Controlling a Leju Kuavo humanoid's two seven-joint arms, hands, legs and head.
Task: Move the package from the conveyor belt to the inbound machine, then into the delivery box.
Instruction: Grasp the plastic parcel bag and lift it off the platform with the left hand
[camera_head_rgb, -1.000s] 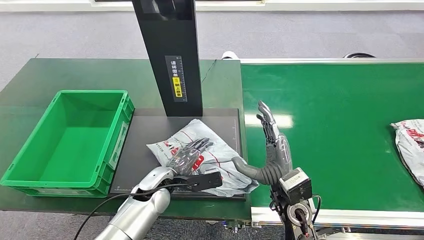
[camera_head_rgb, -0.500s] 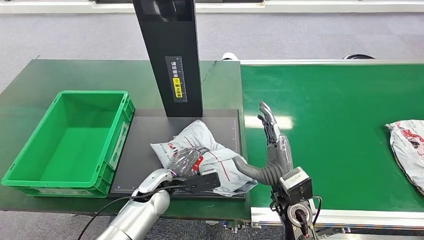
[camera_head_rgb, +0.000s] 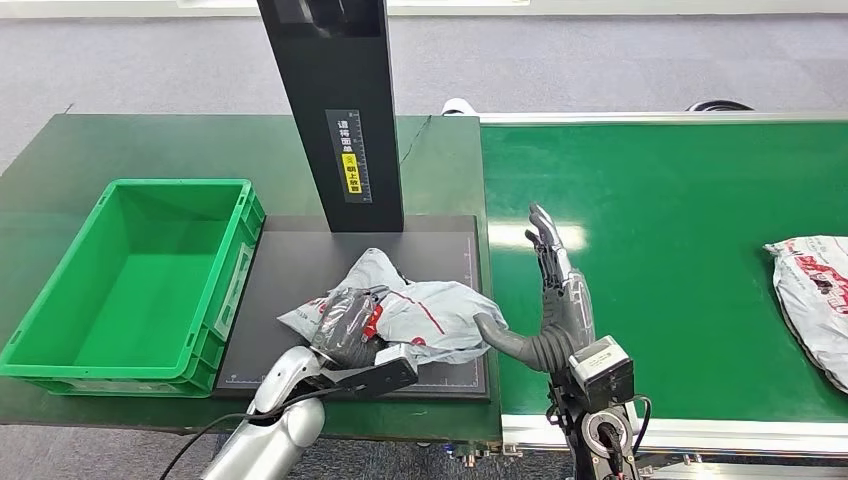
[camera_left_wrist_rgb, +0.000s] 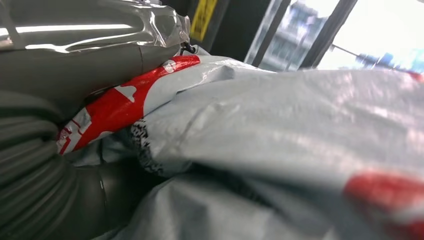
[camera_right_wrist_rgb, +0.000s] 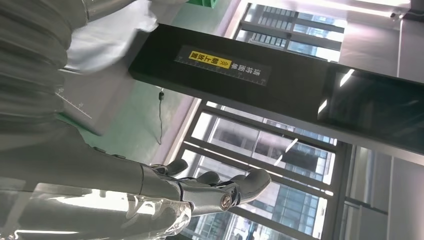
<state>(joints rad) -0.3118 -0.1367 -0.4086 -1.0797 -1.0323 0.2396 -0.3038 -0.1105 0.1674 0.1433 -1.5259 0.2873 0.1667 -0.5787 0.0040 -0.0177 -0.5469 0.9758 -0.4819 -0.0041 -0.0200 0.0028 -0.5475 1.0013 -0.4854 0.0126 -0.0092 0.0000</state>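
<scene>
- One green box (camera_head_rgb: 130, 285) stands on the left end of the table (camera_head_rgb: 170, 145), beside the black scanning plate (camera_head_rgb: 290, 270).
- One machine post (camera_head_rgb: 335, 110) rises from the back of that plate; together they make up the inbound machine.
- The left hand (camera_head_rgb: 345, 325) has its fingers curled into the near left part of the grey and red package (camera_head_rgb: 420, 315), which is bunched up and being lifted off the plate under the post.
- The left wrist view shows the package's film pressed against the thumb (camera_left_wrist_rgb: 75, 65), so the hand seems to have a real hold of it.
- The right hand (camera_head_rgb: 555, 290) stands upright just right of the package, fingers straight and spread, holding nothing, with its thumb near the package's edge.
- A second package (camera_head_rgb: 810, 290) lies well apart on the conveyor belt (camera_head_rgb: 680, 230), at the right edge of the head view, so there are two packages in all.
- Judged from this, the belt-to-machine step is done and the step in hand is the carry into the box.
- The next move calls for continuing to lift the package clear of the plate, swinging it left over the box wall, and letting go above the box floor; the loose film could slip or snag on the rim.
</scene>
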